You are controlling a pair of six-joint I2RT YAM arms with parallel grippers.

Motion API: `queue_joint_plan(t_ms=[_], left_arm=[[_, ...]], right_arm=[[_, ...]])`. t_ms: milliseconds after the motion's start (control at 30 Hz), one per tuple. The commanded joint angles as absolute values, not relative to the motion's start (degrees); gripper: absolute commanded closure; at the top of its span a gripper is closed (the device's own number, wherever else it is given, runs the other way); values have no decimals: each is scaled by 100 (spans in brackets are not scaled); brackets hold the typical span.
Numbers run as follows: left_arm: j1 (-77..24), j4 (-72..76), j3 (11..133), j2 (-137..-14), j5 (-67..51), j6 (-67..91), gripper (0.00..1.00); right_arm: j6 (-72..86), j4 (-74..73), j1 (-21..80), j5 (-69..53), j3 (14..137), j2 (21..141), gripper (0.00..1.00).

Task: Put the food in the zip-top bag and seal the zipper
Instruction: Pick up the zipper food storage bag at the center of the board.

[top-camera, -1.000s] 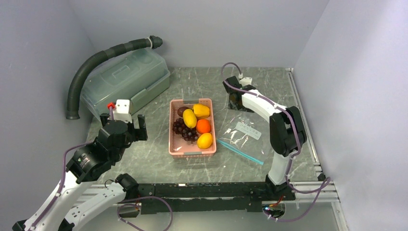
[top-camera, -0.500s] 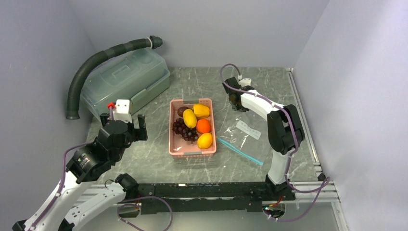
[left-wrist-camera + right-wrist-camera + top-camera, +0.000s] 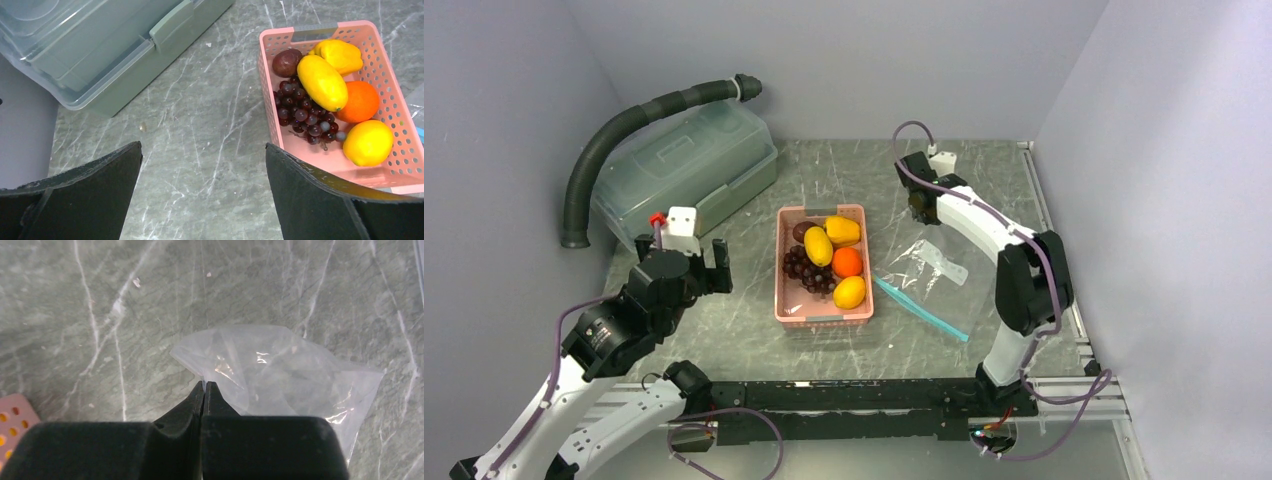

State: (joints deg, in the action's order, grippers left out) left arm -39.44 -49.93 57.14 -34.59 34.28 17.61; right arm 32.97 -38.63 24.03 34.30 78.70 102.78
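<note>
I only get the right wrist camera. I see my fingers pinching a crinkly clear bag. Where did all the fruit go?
Observer: All the food sits in the pink basket, just left of the zip-top bag.
Operator: What's my other arm doing?
Observer: The left gripper is open, hovering over the table left of the basket.
Operator: Where's the blue zipper?
Observer: The zipper lies along the bag's near edge, the end opposite where the right gripper is shut on it.
</note>
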Motion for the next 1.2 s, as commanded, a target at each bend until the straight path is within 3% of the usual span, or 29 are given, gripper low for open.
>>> queue_joint_plan(t_ms=[0,700,1167], left_arm=[[-3931,-4634,5686,-3434,3122,1644,1],[-3931,-4262,5943,-3984,1023,2368,1],[-3932,-3314,5731,-4213,-355,2722,1]], right_arm=[[3298,-3908,2373,3555,7862,9665,100],[3202,-4174,2373,3475,8376,8337,100],[3814,-3753,2406,2252,8343,7584,100]])
